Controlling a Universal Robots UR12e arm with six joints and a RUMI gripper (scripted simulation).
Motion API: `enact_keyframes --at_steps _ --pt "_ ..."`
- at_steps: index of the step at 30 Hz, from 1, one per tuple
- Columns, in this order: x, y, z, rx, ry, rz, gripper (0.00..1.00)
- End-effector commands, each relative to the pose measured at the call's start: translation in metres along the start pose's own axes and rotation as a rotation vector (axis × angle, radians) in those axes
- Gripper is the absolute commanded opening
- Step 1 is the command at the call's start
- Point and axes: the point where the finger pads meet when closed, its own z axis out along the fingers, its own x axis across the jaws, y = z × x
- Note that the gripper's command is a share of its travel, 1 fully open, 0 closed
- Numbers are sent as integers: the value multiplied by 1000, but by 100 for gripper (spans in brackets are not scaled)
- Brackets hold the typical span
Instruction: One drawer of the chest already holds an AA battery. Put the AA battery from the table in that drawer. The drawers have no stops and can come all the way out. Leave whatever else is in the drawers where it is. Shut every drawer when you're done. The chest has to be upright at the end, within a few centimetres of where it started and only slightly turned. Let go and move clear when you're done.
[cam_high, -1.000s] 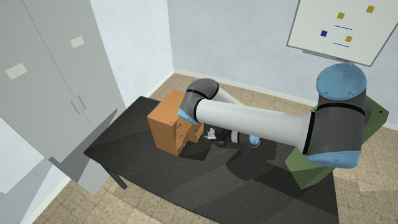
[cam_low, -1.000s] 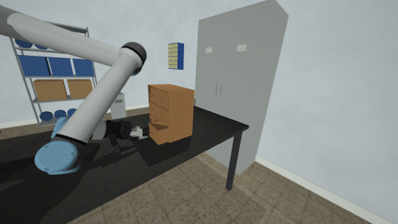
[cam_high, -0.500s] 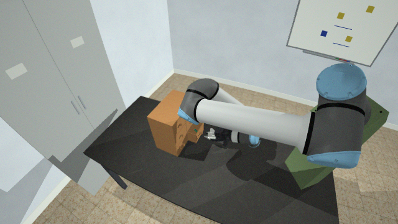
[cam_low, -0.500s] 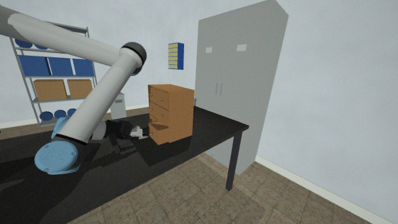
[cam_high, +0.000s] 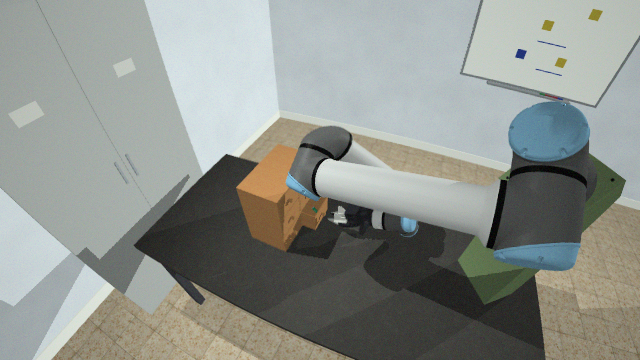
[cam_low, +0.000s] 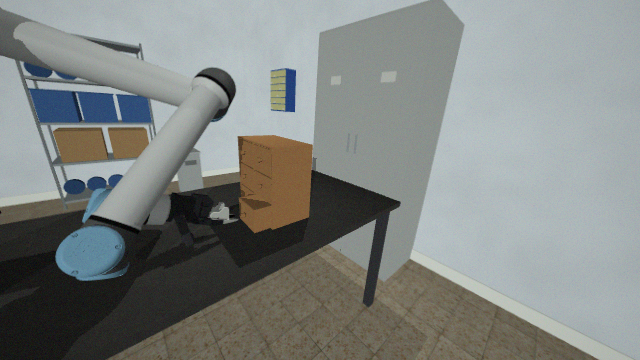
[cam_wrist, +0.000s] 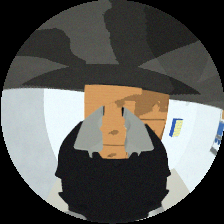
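- The small green item (cam_high: 314, 210) in the open drawer (cam_high: 318, 219) (cam_low: 248, 217) (cam_wrist: 94, 98) looked like a battery. It lay inside, near the drawer's front, seen only from above.
- Its long axis seemed to slant from upper left to lower right in the top view, but it was too small to be sure, and which end was positive could not be told.
- A second battery could not be made out.
- The orange chest (cam_high: 262, 220) (cam_low: 292, 185) (cam_wrist: 156, 111) stood upright on the black table (cam_high: 200, 235) (cam_low: 350, 200) (cam_wrist: 90, 50), its drawer fronts turned toward the gripper (cam_high: 331, 218) (cam_low: 235, 219) (cam_wrist: 113, 107).
- The open drawer was at the bottom of the chest and jutted out toward the gripper; the drawer fronts visible above it looked shut.
- The gripper's fingers stood slightly apart, level with each other, with nothing pinched between them; the orange woodwork showed through their gap.
- They pointed at the chest, just in front of the open drawer. Whether they touched it could not be told.
- The arm (cam_high: 410, 195) (cam_low: 155, 150) bent down behind the gripper, which reached forward low over the table.
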Motion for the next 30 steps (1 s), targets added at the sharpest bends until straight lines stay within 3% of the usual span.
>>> enact_keyframes --at_steps 1,30 --pt "0 1 0 0 0 0 20" --pt "0 7 17 0 0 0 20"
